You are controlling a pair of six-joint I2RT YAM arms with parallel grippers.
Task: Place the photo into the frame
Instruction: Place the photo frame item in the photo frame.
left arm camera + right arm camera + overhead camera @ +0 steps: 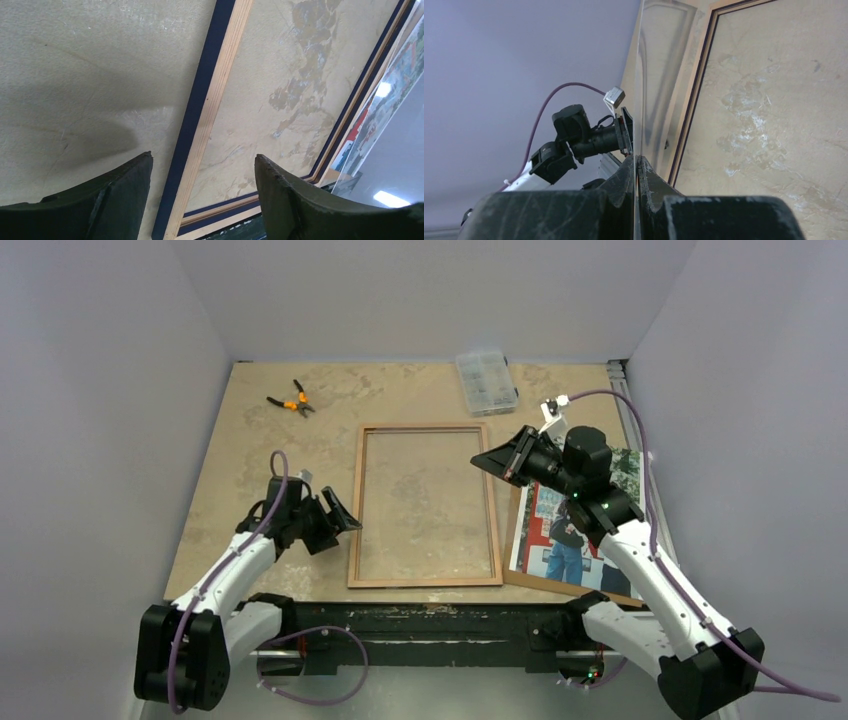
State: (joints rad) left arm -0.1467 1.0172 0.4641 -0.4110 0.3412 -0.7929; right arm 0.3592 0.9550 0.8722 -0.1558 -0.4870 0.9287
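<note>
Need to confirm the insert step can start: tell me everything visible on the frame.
The frame is a thin-railed rectangle lying flat mid-table, its long sides running away from the arms. Its light wood face is up, with a dark blue band along the rails. The table shows through its opening. A clear pane stands raised by the right rail, pinched in the shut right end effector. The open left end effector straddles the left rail; contact is unclear.

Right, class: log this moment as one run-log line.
left fingers: open above frame's left rail | right fingers: shut on clear pane | frame: flat, wood side up | photo: beside frame, not yet inserted
</note>
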